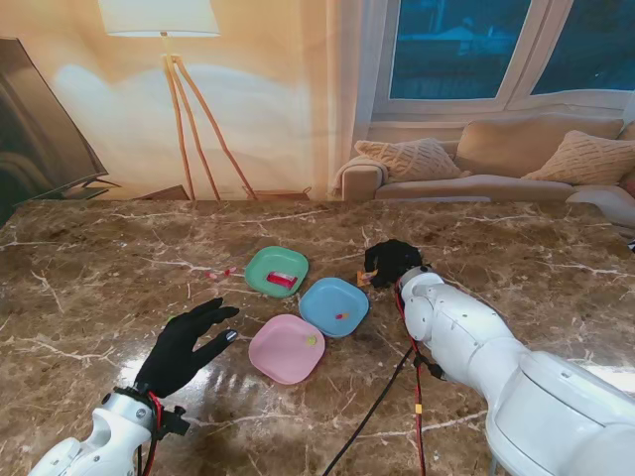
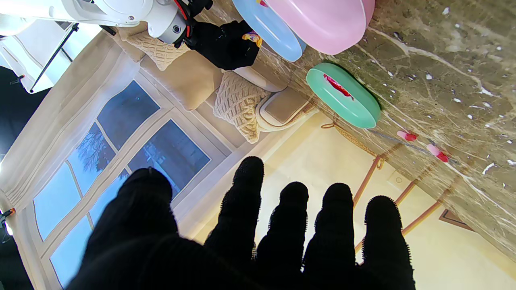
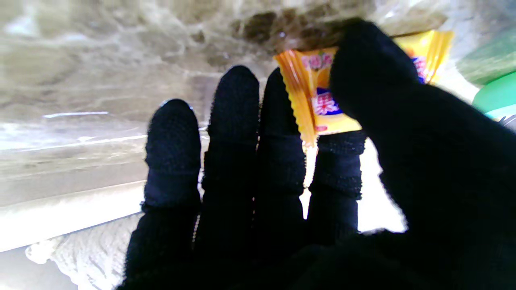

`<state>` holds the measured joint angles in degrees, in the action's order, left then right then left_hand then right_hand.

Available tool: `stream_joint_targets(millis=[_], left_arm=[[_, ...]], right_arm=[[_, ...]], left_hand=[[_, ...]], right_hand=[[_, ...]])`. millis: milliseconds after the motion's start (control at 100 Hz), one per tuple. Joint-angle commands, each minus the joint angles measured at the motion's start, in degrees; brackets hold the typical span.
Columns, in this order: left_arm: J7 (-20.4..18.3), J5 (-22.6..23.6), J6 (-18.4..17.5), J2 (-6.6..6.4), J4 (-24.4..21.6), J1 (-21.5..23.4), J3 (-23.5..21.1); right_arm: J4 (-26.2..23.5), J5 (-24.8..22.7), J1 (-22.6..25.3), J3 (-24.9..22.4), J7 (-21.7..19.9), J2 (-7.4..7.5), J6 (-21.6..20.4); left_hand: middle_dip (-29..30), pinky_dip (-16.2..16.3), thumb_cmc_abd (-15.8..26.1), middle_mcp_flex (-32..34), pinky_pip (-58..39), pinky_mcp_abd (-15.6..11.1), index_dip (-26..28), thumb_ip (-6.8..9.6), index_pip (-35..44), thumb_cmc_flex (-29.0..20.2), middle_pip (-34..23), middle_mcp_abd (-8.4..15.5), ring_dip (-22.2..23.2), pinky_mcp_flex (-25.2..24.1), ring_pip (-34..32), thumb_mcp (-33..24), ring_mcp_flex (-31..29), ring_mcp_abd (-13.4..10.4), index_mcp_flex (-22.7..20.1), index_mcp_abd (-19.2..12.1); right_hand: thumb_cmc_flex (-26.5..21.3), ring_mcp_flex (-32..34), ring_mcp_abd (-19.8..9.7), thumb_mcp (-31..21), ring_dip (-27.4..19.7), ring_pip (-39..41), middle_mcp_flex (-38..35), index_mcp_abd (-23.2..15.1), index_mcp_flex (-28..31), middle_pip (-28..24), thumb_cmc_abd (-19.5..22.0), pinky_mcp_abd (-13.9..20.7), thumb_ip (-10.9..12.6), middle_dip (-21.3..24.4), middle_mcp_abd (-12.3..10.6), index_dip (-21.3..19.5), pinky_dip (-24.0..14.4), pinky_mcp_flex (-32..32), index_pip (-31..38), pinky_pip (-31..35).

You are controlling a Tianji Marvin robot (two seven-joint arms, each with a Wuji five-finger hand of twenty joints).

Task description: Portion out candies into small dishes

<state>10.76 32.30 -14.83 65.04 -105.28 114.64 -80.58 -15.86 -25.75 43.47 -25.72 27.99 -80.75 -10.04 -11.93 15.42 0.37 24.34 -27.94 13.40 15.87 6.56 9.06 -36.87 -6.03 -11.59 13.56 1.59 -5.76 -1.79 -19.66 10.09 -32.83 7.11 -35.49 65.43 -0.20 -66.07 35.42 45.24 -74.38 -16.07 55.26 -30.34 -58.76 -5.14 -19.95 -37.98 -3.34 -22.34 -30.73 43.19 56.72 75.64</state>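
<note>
Three small dishes sit mid-table: a green dish holding a red candy, a blue dish with a small candy inside, and a pink dish with a yellowish candy. My right hand is just right of the green dish and beyond the blue one, its thumb and fingers pinched on a yellow-orange wrapped candy. My left hand hovers open, fingers spread, left of the pink dish. Two pink-red wrapped candies lie loose on the marble left of the green dish.
The marble table stretches wide on both sides. A black cable runs along the right arm across the near table. A sofa with cushions and a floor lamp stand beyond the far edge.
</note>
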Motion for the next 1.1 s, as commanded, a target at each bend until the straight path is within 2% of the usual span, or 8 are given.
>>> stream_joint_targets(millis=[0, 60, 150, 260, 370, 450, 850, 1090], left_arm=[[0.22, 0.08, -0.14, 0.0, 0.27, 0.31, 0.15], [0.23, 0.11, -0.19, 0.0, 0.3, 0.29, 0.17], [0.25, 0.1, -0.24, 0.0, 0.34, 0.26, 0.2], [0.38, 0.14, -0.25, 0.02, 0.37, 0.26, 0.18], [0.46, 0.15, -0.23, 0.04, 0.37, 0.27, 0.18], [0.5, 0.18, -0.27, 0.04, 0.39, 0.26, 0.17], [0.74, 0.3, -0.37, 0.08, 0.4, 0.34, 0.12], [0.72, 0.27, -0.36, 0.08, 0.45, 0.26, 0.14]], right_arm=[[0.89, 0.07, 1.24, -0.03, -0.77, 0.04, 0.53], [0.88, 0.21, 1.16, -0.4, -0.59, -0.08, 1.06], [0.88, 0.37, 0.97, -0.99, -0.22, -0.21, 1.52], [0.87, 0.62, 0.64, -1.63, -0.01, -0.39, 1.93], [0.27, 0.5, 0.43, -2.06, 0.15, -0.2, 2.42], [-0.75, 0.37, 0.48, -2.72, 0.09, 0.13, 2.89], [-7.45, -1.27, 1.22, -6.43, 0.74, 2.18, 5.42], [-14.88, -2.83, 2.45, -9.04, 1.67, 3.16, 6.86]], left_hand=[[0.41, -0.9, 2.12, 0.25, 1.07, 0.31, 0.78, -1.17, 0.39, -1.76, 0.64, 1.01, -0.59, -0.77, 0.94, 1.31, 0.38, -1.57, -0.41, -1.71], [0.41, -0.91, 2.13, 0.27, 1.1, 0.3, 0.78, -1.17, 0.39, -1.77, 0.65, 1.05, -0.6, -0.79, 0.97, 1.3, 0.45, -1.54, -0.4, -1.64], [0.4, -0.92, 2.15, 0.25, 1.17, 0.22, 0.74, -1.17, 0.27, -1.71, 0.65, 1.08, -0.6, -0.78, 0.97, 1.32, 0.47, -1.53, -0.16, -1.61], [0.4, -0.91, 2.14, 0.24, 1.22, 0.29, 0.74, -1.17, 0.28, -1.69, 0.67, 1.0, -0.6, -0.78, 0.98, 1.32, 0.49, -1.58, -0.19, -1.6], [0.39, -0.9, 2.12, 0.29, 1.24, 0.25, 0.73, -1.16, 0.25, -1.66, 0.65, 1.06, -0.6, -0.75, 0.98, 1.33, 0.47, -1.49, -0.18, -1.55], [0.41, -0.9, 2.17, 0.21, 1.29, 0.22, 0.72, -1.16, 0.23, -1.62, 0.69, 1.0, -0.61, -0.78, 1.0, 1.33, 0.53, -1.47, -0.14, -1.57], [0.42, -0.88, 2.17, 0.2, 1.42, 0.16, 0.63, -1.15, 0.05, -1.58, 0.73, 1.01, -0.61, -0.77, 0.99, 1.32, 0.5, -1.58, 0.12, -1.44], [0.41, -0.85, 2.19, 0.18, 1.44, 0.16, 0.59, -1.15, -0.02, -1.59, 0.74, 0.93, -0.61, -0.75, 1.0, 1.3, 0.54, -1.51, 0.23, -1.27]], right_hand=[[1.01, -0.78, 0.42, -9.07, 1.15, 1.46, -2.28, 0.85, 4.13, -1.25, 8.67, -0.08, 7.05, -2.04, 0.85, -6.26, -2.1, -0.26, 2.56, 2.09], [1.39, -1.5, -0.06, -9.71, 1.91, 2.54, -1.57, 0.51, 3.55, -2.02, 10.17, 0.57, 6.64, -3.51, 0.52, -10.7, -2.55, -0.65, 1.83, 2.29], [1.31, -2.41, -0.3, -10.36, 2.63, 4.17, -0.73, 0.35, 3.21, -3.23, 11.61, 0.97, 6.22, -5.66, 0.13, -15.26, -3.08, -1.02, 0.93, 2.62], [1.53, -3.6, -0.71, -12.23, 3.76, 6.44, 0.56, 0.12, 3.27, -5.46, 12.18, 1.1, 5.58, -8.9, -0.28, -21.71, -3.71, -1.45, -0.34, 2.76], [2.01, -4.44, -1.13, -14.34, 4.79, 8.05, 1.68, -0.37, 3.28, -7.74, 11.92, 1.12, 5.13, -11.63, -0.91, -26.43, -4.46, -1.93, -0.79, 2.75], [2.16, -4.63, -1.15, -15.63, 5.1, 8.67, 1.93, -0.54, 3.59, -8.63, 11.31, 1.11, 4.94, -12.52, -1.11, -28.24, -4.97, -2.14, -0.86, 2.89], [2.23, -4.93, -1.29, -16.91, 5.86, 9.94, 2.45, -0.58, 3.74, -10.16, 11.07, 0.77, 4.42, -14.16, -1.31, -30.0, -6.0, -2.4, -1.41, 3.01], [2.23, -4.59, -1.21, -17.04, 5.85, 10.17, 2.37, -0.6, 3.73, -10.3, 10.92, 0.71, 4.37, -14.45, -1.29, -30.72, -6.52, -2.19, -1.47, 3.23]])
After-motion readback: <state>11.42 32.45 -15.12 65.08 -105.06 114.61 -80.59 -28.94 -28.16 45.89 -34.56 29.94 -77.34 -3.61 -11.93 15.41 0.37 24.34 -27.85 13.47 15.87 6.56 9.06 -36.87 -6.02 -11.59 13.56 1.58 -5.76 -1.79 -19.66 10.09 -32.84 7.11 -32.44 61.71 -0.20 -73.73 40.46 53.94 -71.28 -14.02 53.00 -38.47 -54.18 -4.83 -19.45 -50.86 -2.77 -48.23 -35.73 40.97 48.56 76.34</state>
